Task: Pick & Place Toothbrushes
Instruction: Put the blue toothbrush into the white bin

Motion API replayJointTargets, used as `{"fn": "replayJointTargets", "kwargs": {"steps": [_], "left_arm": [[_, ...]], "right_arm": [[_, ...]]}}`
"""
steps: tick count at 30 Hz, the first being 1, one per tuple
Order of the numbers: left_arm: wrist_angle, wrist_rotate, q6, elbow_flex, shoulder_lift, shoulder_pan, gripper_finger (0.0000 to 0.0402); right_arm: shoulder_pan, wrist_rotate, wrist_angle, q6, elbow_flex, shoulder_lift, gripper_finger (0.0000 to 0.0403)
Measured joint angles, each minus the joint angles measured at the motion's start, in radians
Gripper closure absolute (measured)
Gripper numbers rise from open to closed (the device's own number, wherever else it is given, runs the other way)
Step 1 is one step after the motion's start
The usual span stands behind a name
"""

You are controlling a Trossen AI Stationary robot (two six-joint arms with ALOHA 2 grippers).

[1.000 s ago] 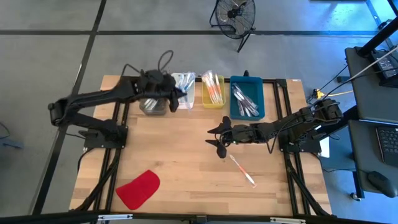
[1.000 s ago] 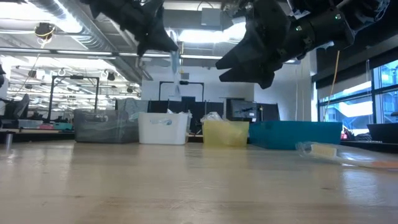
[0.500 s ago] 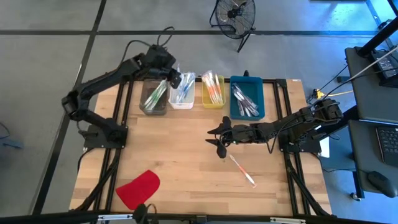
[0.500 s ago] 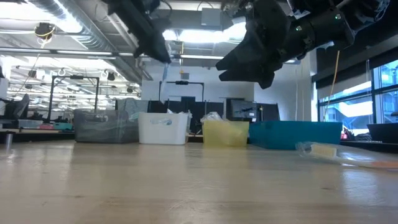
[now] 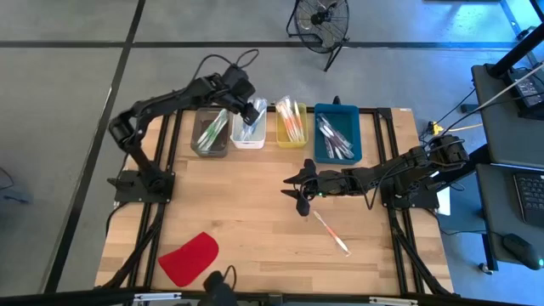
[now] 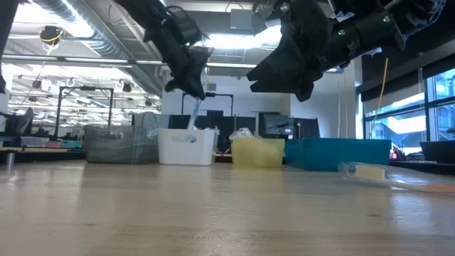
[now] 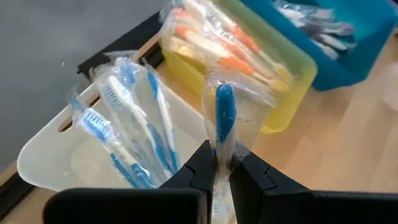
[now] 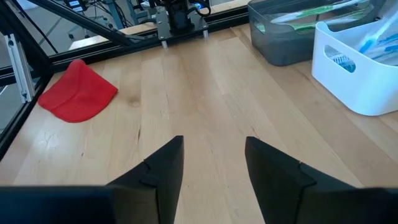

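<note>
Over white bin (image 7: 56, 155), left fingers (image 7: 202, 168) pinching blue toothbrush (image 7: 224, 115)

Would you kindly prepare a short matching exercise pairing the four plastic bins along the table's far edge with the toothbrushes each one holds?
Bins:
1. grey plastic bin
2. white plastic bin
3. yellow plastic bin
4. blue plastic bin

Contents:
A. orange-handled toothbrushes
B. dark grey toothbrushes
C. green toothbrushes
D. blue-handled toothbrushes

Pairs: 1-C, 2-D, 3-A, 4-B
</note>
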Motion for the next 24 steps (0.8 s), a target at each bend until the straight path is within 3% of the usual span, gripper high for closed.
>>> {"fn": "replayJointTargets", "kwargs": {"steps": [19,24], "left_arm": [[0.044,-0.004,-0.001,0.0,0.152,0.015,0.037],[0.043,-0.093,0.0,0.0,0.162,0.014,0.0341]], "right_arm": [[0.0,0.0,-0.001,0.0,0.0,0.0,0.0211],[0.001,-0.001,-0.016,0.027,0.0,0.0,0.0209]]}}
